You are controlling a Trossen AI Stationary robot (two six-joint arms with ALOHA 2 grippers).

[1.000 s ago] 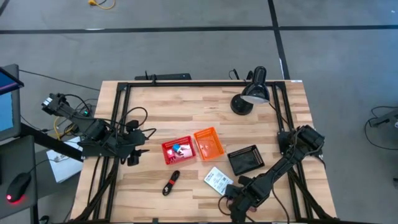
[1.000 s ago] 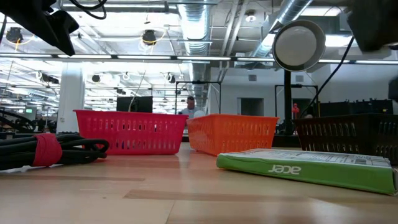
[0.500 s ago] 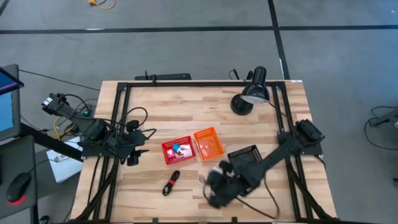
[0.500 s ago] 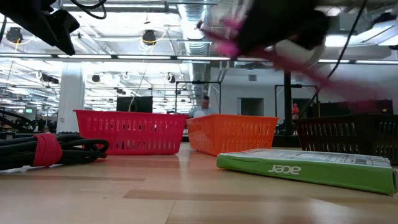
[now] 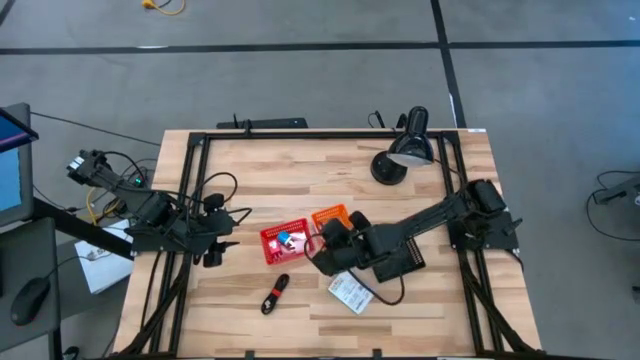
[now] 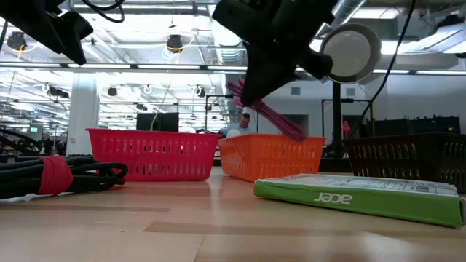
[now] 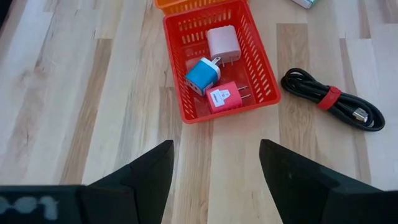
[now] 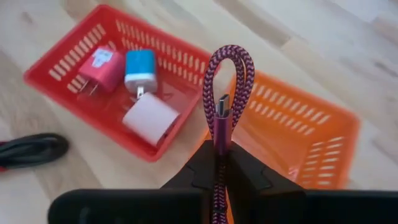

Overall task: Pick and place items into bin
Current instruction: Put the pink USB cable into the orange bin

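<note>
My right gripper [image 5: 326, 245] is shut on a thin maroon braided cord [image 8: 227, 62], above the near edge where the red bin [image 5: 285, 240] and orange bin [image 5: 333, 217] meet. The red bin holds a pale pink cube [image 8: 152, 115], a blue cube [image 8: 140, 68] and a bright pink cube [image 8: 99, 65]. A black-and-red stick-like bundle [image 5: 275, 293] and a white printed card [image 5: 350, 292] lie on the table near the front. My left gripper [image 7: 214, 146] hangs open to the left of the red bin, holding nothing. My right gripper pinches the cord at its plug end [image 8: 219, 134] between the two fingers, slanting down from the table's near right. A short loop of cord [image 8: 229, 56] folds over past the fingertips. The rest [image 6: 266, 115] trails slack behind the gripper, toward the table.
A black bin [image 5: 400, 258] sits under my right arm, right of the orange bin. A black desk lamp [image 5: 405, 150] stands at the far right. Bare wood lies to the far side of the bins and at the front left.
My right gripper has swung from the table's near edge toward the left and far side, rising and turning, and has carried the cord past the white card to the bins. It has stayed shut. The cord's plug end has been lifted clear.
</note>
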